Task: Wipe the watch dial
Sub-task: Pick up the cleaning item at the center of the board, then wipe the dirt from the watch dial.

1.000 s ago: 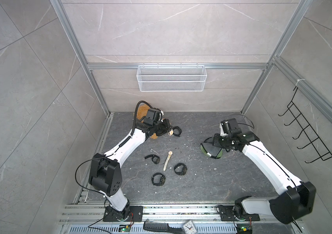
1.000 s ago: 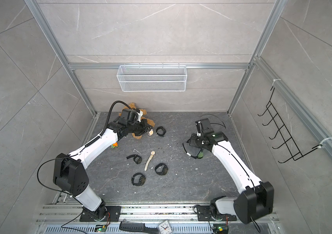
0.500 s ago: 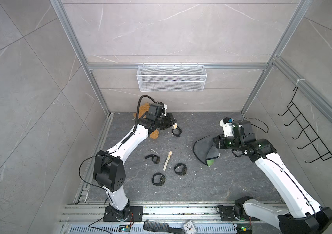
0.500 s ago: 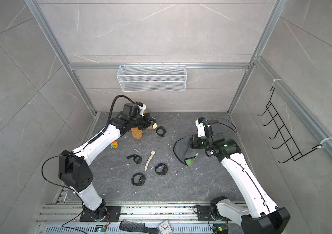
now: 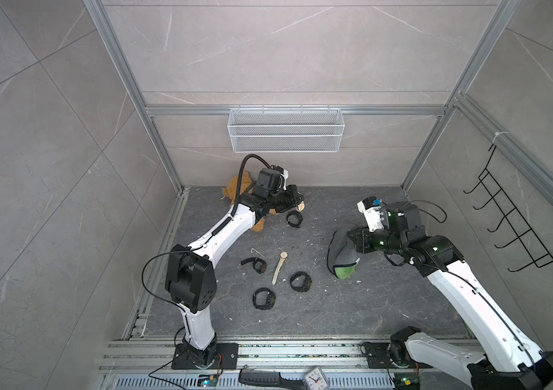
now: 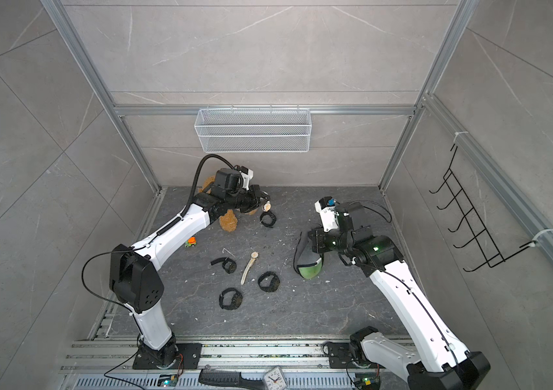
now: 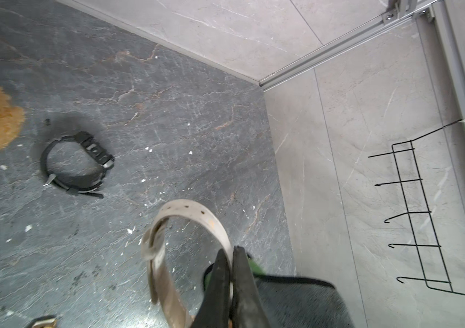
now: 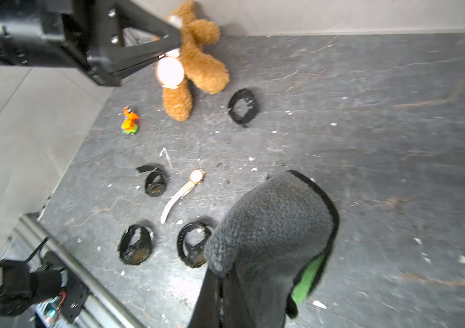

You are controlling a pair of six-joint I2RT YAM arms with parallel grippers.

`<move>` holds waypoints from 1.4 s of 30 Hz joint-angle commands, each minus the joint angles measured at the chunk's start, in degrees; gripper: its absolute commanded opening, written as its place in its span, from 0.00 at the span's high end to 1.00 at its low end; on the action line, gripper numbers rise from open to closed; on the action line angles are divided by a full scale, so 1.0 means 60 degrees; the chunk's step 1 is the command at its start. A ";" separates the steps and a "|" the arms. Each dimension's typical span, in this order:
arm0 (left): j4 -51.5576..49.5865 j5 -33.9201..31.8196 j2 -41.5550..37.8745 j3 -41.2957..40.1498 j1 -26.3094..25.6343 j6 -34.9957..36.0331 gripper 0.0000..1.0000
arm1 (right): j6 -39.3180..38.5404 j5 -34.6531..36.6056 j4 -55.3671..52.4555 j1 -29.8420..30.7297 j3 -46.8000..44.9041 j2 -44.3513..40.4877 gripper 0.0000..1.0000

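The beige-strapped watch (image 7: 186, 250) hangs off the desk near the middle of its far side, pinched by its strap in the left hand (image 7: 231, 255), whose jaws are pressed together on the band; in the right wrist view its round pale dial (image 8: 170, 71) faces outward toward the other arm, which looks like a deliberate presentation so the face can be reached; in a top view the same dial shows as a small pale disc at the hand's tip (image 6: 266, 206), to the right of the brown teddy bear (image 8: 197, 62); the right hand (image 8: 222, 279) is clamped on a grey microfibre cloth (image 8: 271, 227) with a green underside, the cloth draping forward past the jaws so a loose pad is free to rub with; cloth and dial are well apart, so the wipe has not begun, and the next move would be bringing the two together in mid-air; spread on the dark desk (image 5: 336, 304) between the arms lie a second pale slim watch (image 5: 279, 266), four black watches, one of them (image 7: 75, 164) just below the held one, and a small orange toy (image 8: 130, 122)
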 commanded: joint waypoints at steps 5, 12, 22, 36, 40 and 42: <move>0.2431 0.0627 -0.0168 -0.0210 -0.0394 -0.0943 1.00 | 0.0446 -0.1253 0.1391 0.0432 0.0467 0.0651 1.00; 0.4938 0.0360 -0.0571 -0.1231 -0.0616 -0.1921 1.00 | 0.0591 -0.1670 0.1888 0.0695 0.1072 0.1354 1.00; 0.5832 0.0606 -0.1316 -0.1941 -0.0858 -0.2000 1.00 | 0.1050 -0.1695 0.2575 0.0750 0.1221 0.1826 1.00; 0.5747 0.1177 -0.2095 -0.2427 -0.0865 -0.1603 1.00 | 0.1299 -0.1210 0.2741 0.0750 0.1919 0.2116 1.00; 0.5659 0.1365 -0.2152 -0.2411 -0.0865 -0.1519 1.00 | 0.1435 -0.1131 0.2805 0.0750 0.2132 0.2171 1.00; 0.5711 0.1459 -0.2194 -0.2436 -0.0868 -0.1491 1.00 | 0.1508 -0.1080 0.2792 0.0750 0.2206 0.2215 1.00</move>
